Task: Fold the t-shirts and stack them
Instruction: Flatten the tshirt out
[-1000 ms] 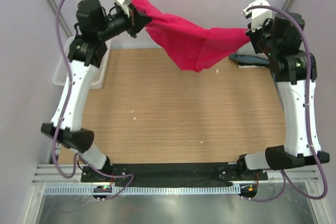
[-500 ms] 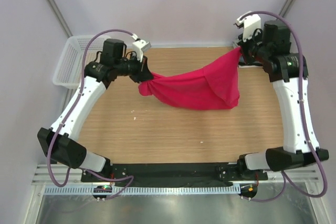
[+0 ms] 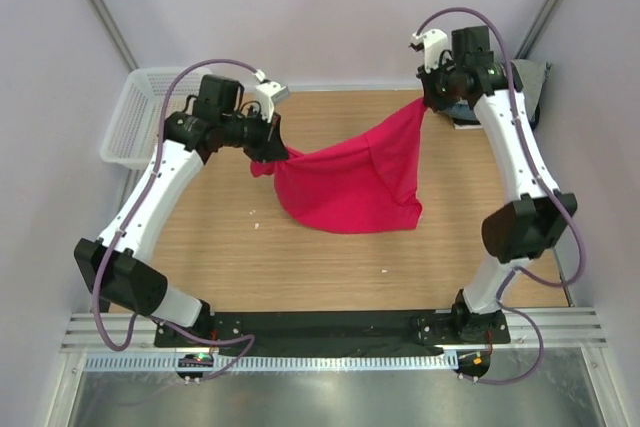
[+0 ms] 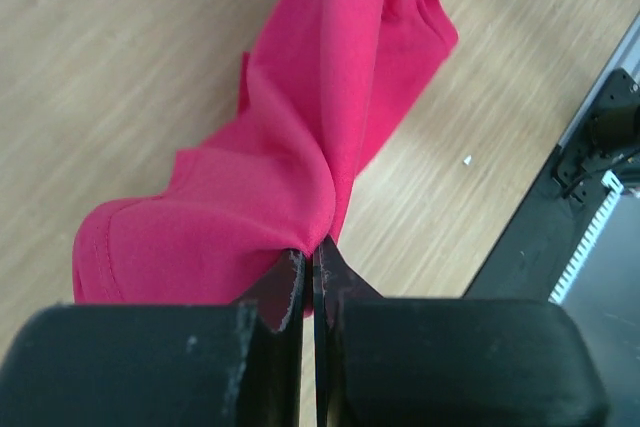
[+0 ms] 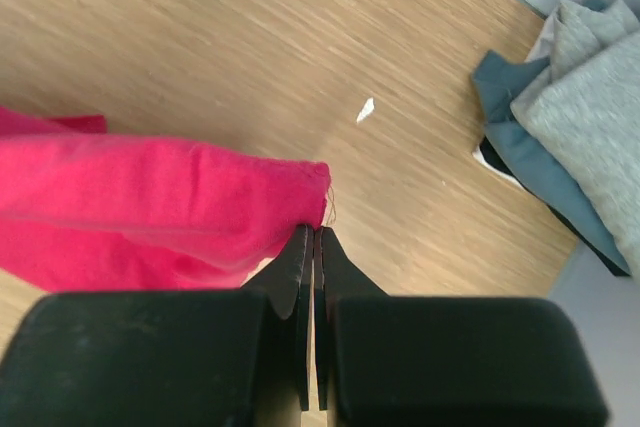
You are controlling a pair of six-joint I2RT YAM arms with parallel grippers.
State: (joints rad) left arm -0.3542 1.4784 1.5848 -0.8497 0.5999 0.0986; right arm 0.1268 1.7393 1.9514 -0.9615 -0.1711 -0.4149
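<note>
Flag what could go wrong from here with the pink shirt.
The crimson-pink cloth t-shirt is pinched by only a thin edge in the left hand and the right hand, so it may slip free. It is bunched at the left hand and could land creased.

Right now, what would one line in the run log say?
left gripper: shut on pink t-shirt | right gripper: shut on same shirt | shirt: strung between both, sagging to table | folded shirts: far right corner
</note>
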